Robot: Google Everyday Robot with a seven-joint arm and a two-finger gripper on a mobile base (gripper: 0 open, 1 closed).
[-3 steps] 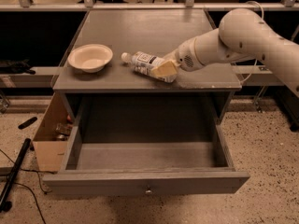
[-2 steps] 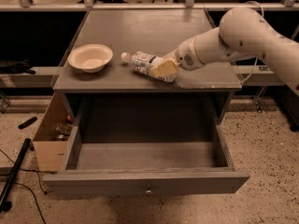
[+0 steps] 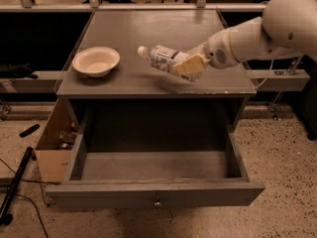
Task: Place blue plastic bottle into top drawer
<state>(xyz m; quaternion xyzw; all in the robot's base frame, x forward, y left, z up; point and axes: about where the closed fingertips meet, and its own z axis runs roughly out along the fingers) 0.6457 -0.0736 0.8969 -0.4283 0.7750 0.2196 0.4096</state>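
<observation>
The blue plastic bottle [image 3: 161, 57] is clear with a white cap pointing left. It hangs tilted just above the grey tabletop [image 3: 148, 31], right of centre. My gripper [image 3: 189, 66] reaches in from the right and is shut on the bottle's base end; its cream fingers [image 3: 188, 63] cover that end. The top drawer [image 3: 153, 172] is pulled wide open below the table's front edge, its inside bare, with a small round knob [image 3: 157, 202] on the front panel.
A cream round bowl [image 3: 96, 60] sits on the tabletop's left side. An open cardboard box [image 3: 54, 143] with items stands on the floor left of the drawer. Black cables and a pole [image 3: 15, 182] lie at the lower left.
The bottle has lifted slightly off the tabletop in my gripper and now casts a shadow below it. The arm has risen a little. The bowl and drawer have not moved.
</observation>
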